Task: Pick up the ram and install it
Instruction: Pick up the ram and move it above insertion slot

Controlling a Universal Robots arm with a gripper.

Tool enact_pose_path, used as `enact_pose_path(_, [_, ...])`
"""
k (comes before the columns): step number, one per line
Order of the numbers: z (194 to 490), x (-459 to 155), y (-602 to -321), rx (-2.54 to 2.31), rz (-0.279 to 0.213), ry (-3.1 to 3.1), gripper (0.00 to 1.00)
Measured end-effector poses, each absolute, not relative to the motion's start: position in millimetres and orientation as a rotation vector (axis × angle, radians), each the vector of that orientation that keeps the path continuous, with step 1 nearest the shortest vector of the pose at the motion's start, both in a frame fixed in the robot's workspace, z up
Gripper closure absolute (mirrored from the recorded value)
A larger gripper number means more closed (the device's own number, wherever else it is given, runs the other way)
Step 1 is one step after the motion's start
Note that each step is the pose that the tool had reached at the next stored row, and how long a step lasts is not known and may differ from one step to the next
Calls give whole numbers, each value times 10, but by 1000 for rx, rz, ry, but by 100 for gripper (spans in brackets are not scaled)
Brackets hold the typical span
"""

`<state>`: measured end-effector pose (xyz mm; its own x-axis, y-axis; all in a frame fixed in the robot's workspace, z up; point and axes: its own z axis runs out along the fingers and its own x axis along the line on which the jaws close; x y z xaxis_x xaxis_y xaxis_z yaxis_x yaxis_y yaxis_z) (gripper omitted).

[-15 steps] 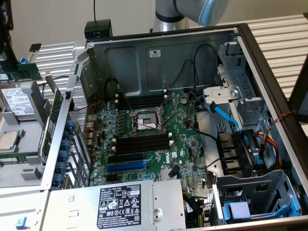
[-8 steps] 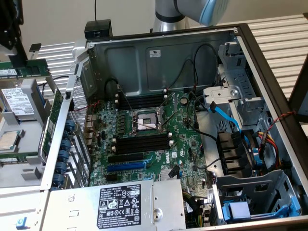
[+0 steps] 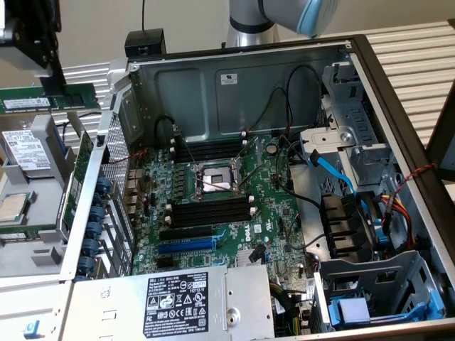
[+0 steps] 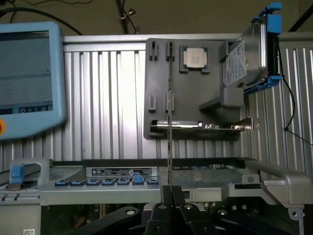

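Green, thin and stiff, the ram (image 3: 82, 96) sits clamped in the gripper (image 3: 55, 84) above the grey tray (image 3: 53, 185), outside the computer case (image 3: 249, 78); likely light but fragile, best pinched by its long edges, clear of chips.

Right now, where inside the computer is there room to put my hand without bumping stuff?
Bare: the flat power supply cover beside the blue slot, and the ribbed table beyond the case. Crowded: around the processor socket, and among the cables on the exterior view's right.
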<state>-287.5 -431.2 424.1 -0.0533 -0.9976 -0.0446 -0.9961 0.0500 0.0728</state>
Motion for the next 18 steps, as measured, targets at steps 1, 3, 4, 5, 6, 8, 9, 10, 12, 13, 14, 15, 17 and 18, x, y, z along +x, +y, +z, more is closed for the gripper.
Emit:
enact_pose_path(1, [4241,-2832,-4312,2149,-131,-2263,88])
enact_pose_path(3, [4241,-2741,-4312,2149,-131,-2263,88])
enact_pose_path(4, [4241,-2696,-4312,2149,-131,-2263,88])
enact_pose_path(5, [4241,-2650,-4312,2149,-131,-2263,88])
enact_pose_path(6, [4241,-2605,-4311,2149,-131,-2263,88])
enact_pose_path(8, [4240,-2514,-4310,2149,-131,-2263,88])
enact_pose_path(9, [4239,-2469,-4310,2149,-131,-2263,88])
enact_pose_path(10, [4239,-2424,-4310,2149,-131,-2263,88])
enact_pose_path(12, [4239,-2333,-4308,2149,-131,-2263,88])
enact_pose_path(13, [4239,-2286,-4308,2150,-131,-2263,88])
enact_pose_path(14, [4239,-2241,-4308,2150,-131,-2263,88])
enact_pose_path(15, [4239,-2196,-4307,2150,-131,-2263,88])
enact_pose_path(17, [4239,-2105,-4306,2150,-131,-2263,88])
enact_pose_path(18, [4238,-2060,-4306,2150,-131,-2262,88])
